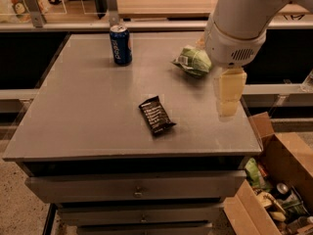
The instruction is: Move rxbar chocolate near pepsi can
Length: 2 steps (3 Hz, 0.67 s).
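Note:
The rxbar chocolate point(156, 115), a flat black wrapper with white text, lies on the grey table top point(83, 116) near its middle front. The pepsi can point(121, 44) stands upright at the back, left of centre, well away from the bar. My gripper point(229, 99) hangs cream-coloured below the white arm point(239, 23) over the table's right side, to the right of the bar and above the surface. It holds nothing that I can see.
A green snack bag point(193, 61) lies at the back right, partly behind the arm. An open cardboard box point(288, 175) of items stands on the floor to the right. Drawers point(137, 190) are under the table top. A railing runs behind.

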Tool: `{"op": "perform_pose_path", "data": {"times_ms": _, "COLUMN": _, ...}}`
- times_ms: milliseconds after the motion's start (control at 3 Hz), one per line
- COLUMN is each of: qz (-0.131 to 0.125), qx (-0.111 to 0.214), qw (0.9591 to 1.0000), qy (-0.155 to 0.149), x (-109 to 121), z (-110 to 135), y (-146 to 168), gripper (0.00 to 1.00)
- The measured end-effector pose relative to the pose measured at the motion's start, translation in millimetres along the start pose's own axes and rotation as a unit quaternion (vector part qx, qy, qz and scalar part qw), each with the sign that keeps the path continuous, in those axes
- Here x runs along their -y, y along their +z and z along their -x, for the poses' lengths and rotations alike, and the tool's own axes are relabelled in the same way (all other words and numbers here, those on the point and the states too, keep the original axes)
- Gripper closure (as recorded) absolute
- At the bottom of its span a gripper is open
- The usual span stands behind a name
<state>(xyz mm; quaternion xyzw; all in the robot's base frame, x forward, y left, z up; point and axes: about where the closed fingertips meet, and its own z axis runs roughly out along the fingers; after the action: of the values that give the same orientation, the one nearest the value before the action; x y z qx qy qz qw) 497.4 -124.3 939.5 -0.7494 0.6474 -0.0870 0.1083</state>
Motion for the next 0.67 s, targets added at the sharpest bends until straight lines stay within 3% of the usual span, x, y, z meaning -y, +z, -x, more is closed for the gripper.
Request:
{"op": "perform_pose_path", "data": {"times_ms": 333, "qz": 0.0, "qx": 0.0, "qw": 1.0, "qy": 0.0, "x": 0, "z": 0, "y": 0, "gripper": 0.0}}
{"op": "perform_pose_path", "data": {"times_ms": 667, "qz": 0.016, "qx": -0.012, "qw": 0.999, "qy": -0.04, "x": 1, "z": 19, "y": 13, "gripper": 0.0}}
